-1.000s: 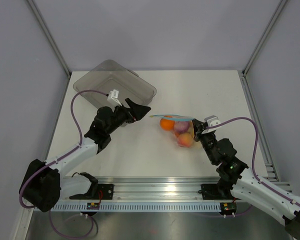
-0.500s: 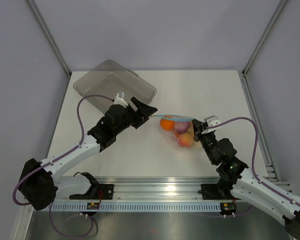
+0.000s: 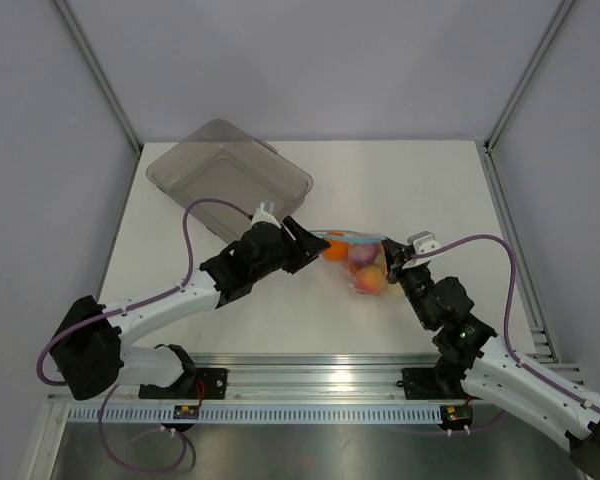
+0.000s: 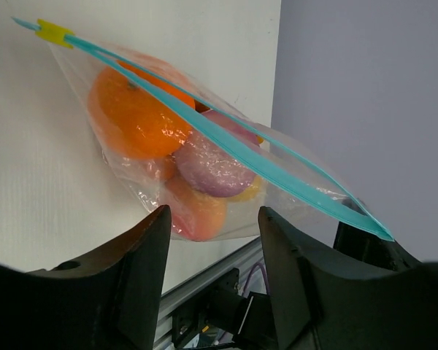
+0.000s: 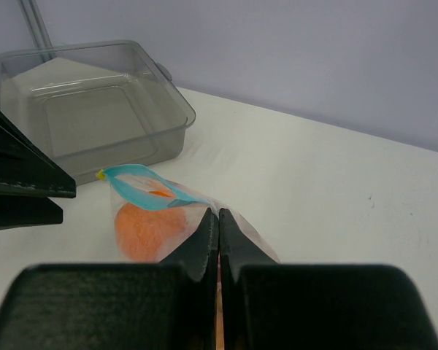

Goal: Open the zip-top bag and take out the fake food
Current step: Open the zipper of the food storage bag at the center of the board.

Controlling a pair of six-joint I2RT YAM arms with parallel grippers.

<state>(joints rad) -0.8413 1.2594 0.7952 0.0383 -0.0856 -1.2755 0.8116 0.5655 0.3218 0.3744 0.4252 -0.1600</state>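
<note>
The bag [image 3: 358, 258] of toy fruit [image 3: 368, 281] lies near the surface [image 3: 280, 310] centre; the right pincer [image 3: 387, 262], at its 3 o'clock, clamps the plastic; the left pincer [image 3: 315, 244], at 9 o'clock, stands open.

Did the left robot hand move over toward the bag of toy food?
Yes. The left gripper slid right, away from the grey tray, up to the zip-top bag.

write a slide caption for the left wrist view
Left hand, open, faces a clear zip-top bag with a teal zip strip; inside, an orange ball, a purple piece and a peach.
</note>
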